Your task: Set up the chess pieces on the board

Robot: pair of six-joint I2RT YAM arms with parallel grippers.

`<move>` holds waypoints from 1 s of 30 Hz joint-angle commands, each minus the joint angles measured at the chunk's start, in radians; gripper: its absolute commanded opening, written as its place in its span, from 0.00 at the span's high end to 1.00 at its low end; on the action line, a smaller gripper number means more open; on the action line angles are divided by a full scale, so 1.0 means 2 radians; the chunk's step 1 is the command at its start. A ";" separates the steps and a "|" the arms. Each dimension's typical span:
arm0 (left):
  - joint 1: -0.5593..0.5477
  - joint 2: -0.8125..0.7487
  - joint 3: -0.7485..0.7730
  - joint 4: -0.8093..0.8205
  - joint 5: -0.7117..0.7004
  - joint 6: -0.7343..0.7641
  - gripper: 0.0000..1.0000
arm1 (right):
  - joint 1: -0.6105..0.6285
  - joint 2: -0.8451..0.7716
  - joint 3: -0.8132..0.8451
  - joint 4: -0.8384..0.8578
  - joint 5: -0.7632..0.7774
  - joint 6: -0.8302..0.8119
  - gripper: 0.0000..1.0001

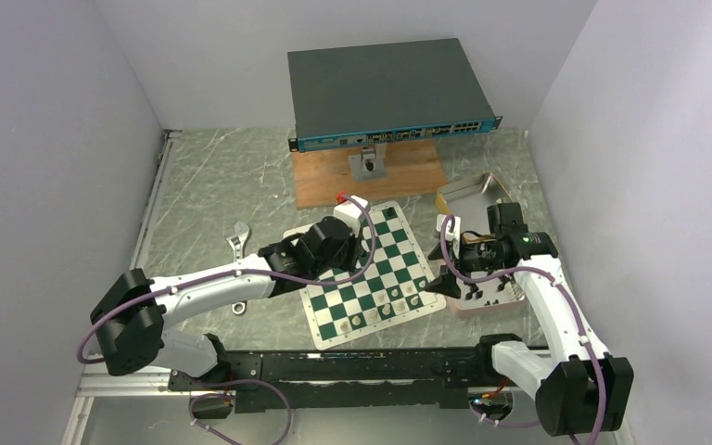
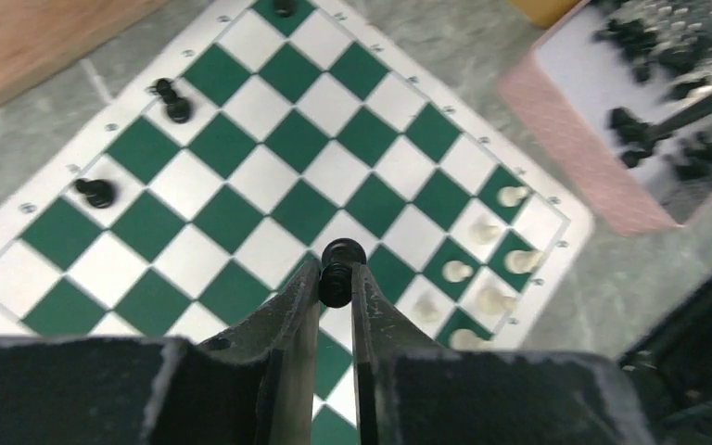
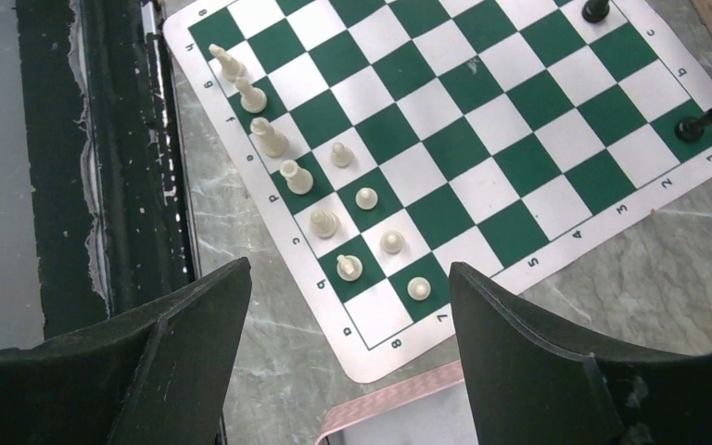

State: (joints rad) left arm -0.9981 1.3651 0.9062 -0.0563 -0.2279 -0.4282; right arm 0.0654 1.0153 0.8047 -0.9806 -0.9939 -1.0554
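From above, the board [image 1: 371, 278] lies on the grey table [image 1: 213, 185], with a pink tray [image 1: 493, 298] just beside its right edge and a yellow tin [image 1: 471, 193] behind the tray. The left gripper [image 1: 334, 260] hangs over the board's left half. The right gripper [image 1: 443, 286] sits where board and tray meet. A wrench [image 1: 238, 243] lies left of the board.

In the left wrist view, the left gripper's fingers [image 2: 298, 311] are pinched on a black pawn [image 2: 340, 267], held over the squares near the middle of the board. Three other black pieces [image 2: 174, 100] stand in the far rows, and white pieces [image 2: 487, 232] cluster at the right-hand corner. Loose black chessmen [image 2: 640, 130] lie in the tray.

In the right wrist view, the right gripper's fingers [image 3: 505, 320] are spread wide with nothing between them. They hang above the board's near corner, where the white pieces stand in two short rows. Two black pieces stand along the opposite edge.
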 commanded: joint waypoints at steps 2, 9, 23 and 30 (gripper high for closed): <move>0.009 -0.010 0.019 -0.038 -0.087 0.063 1.00 | -0.008 0.000 0.017 0.026 0.005 0.026 0.20; 0.034 0.006 0.026 -0.035 -0.094 0.091 1.00 | -0.012 0.005 0.016 0.030 0.008 0.032 0.20; 0.076 0.102 0.087 -0.032 -0.088 0.141 1.00 | -0.014 0.019 0.016 0.028 0.009 0.028 0.19; 0.097 0.162 0.124 -0.034 -0.071 0.151 1.00 | -0.014 0.027 0.016 0.025 0.010 0.021 0.19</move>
State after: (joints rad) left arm -0.8253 1.6436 1.0843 -0.1398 -0.3893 -0.1558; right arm 0.0406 1.0626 0.8047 -0.9409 -0.9661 -1.0008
